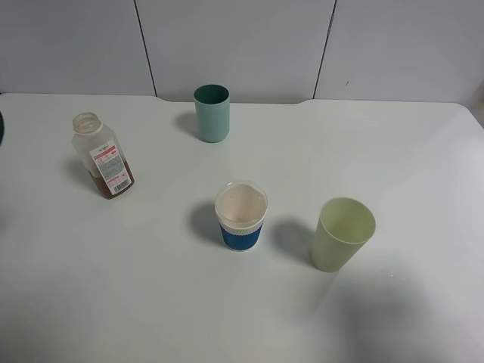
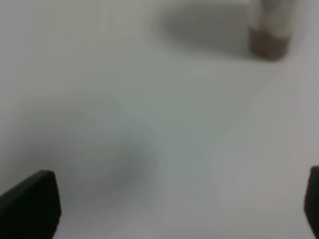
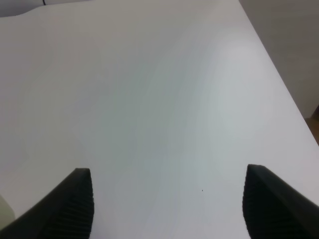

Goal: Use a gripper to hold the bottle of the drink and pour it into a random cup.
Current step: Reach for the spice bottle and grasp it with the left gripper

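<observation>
The bottle (image 1: pixel 103 156) stands uncapped at the left of the white table, with a white-and-red label and a little brown drink (image 1: pixel 100 184) at its bottom. The teal-green cup (image 1: pixel 212 113) stands upright at the back middle, well apart from the bottle. Neither gripper shows in the exterior high view. In the left wrist view, the left gripper (image 2: pixel 177 204) is open and empty over bare table, with the blurred bottle (image 2: pixel 271 25) and its drink (image 2: pixel 268 45) some way ahead. The right gripper (image 3: pixel 169 199) is open and empty over bare table.
A short blue-and-white cup (image 1: pixel 241 215) stands in the middle of the table (image 1: pixel 423 166). A pale yellow-green tapered cup (image 1: pixel 342 234) stands to its right. The right wrist view shows the table's edge (image 3: pixel 279 74). A grey wall runs behind the table.
</observation>
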Robot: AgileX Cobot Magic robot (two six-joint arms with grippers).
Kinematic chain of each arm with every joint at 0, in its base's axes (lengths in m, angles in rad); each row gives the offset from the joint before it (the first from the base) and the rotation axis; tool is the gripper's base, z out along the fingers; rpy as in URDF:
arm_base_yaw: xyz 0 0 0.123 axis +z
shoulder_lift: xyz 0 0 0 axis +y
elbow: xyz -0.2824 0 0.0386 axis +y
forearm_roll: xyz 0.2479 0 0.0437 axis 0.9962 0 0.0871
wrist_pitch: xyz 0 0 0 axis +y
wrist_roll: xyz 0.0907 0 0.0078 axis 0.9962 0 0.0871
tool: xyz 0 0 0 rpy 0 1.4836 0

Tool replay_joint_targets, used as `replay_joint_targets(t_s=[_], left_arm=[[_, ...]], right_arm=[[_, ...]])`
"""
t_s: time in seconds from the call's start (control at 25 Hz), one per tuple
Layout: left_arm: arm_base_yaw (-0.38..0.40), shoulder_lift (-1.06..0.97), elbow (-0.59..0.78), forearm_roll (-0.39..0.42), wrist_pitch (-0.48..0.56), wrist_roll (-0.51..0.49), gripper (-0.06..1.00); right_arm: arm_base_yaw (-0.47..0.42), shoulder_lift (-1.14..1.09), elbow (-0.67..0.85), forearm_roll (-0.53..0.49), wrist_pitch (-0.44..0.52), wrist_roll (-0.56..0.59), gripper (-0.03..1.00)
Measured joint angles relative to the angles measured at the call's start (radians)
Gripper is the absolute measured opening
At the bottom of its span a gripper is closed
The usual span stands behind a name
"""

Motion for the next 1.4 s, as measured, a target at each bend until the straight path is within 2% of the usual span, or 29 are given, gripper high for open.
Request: replay_joint_targets(t_s=[0.24,0.48,0.92,1.28,1.4], left_arm=[[-0.101,0.164,-0.001,0.004,-0.003,-0.002,0.99],[-0.135,0.278,-0.001,-0.010,-0.087,-0.002,0.99],[-0.136,0.324,0.153,-0.025,-0.437,-0.002,0.99],[-0.136,0.485,0.159,-0.021,-0.651,-0.002,0.99],[-0.111,0.555,0.159,-0.020,-0.708,-0.018,0.99]], right_arm=[[0.000,0.000,0.000,0.000,0.000,0.000,0.63],[0.000,0.000,0.000,0.000,0.000,0.000,0.63],[0.000,0.000,0.000,0.000,0.000,0.000,0.63],[0.000,0.000,0.000,0.000,0.000,0.000,0.63],[0.000,0.000,0.000,0.000,0.000,0.000,0.63]])
